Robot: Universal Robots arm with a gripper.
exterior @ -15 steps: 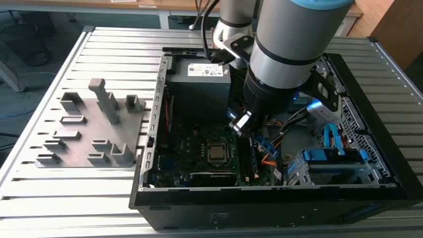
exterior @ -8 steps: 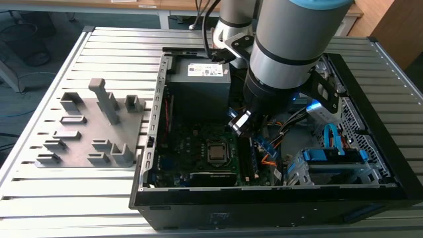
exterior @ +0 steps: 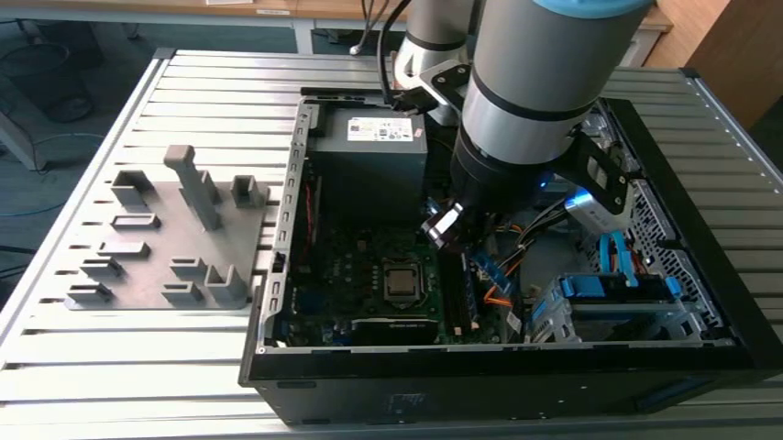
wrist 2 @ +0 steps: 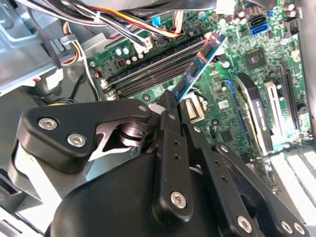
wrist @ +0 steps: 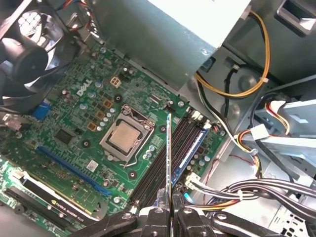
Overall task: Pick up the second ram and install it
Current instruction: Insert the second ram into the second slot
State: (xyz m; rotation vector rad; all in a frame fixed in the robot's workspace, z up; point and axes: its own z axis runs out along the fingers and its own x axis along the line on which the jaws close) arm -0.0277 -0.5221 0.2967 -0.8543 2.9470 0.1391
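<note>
The jaws are clamped on one end of the second ram (wrist: 169, 148), which juts out from them as a thin strip, edge-on in the first wrist view. It hangs over the dark memory slots (wrist: 154, 172) of the green motherboard (wrist: 74, 113), near the CPU socket (wrist: 123, 137); whether it touches a slot cannot be told. Bundled cables (wrist: 256, 192) lie close by. All this sits inside the open computer case (exterior: 279, 275) on the slatted worktop (exterior: 183, 92), with the grey fixture (exterior: 171, 238) just beside the case.

Pointed steeply down with the arm (exterior: 529, 92), gripper (wrist: 171, 206) lowest. Pinched the ram (wrist: 169, 153) edge-on between narrow fingers (wrist: 157, 217), jaws almost together.
</note>
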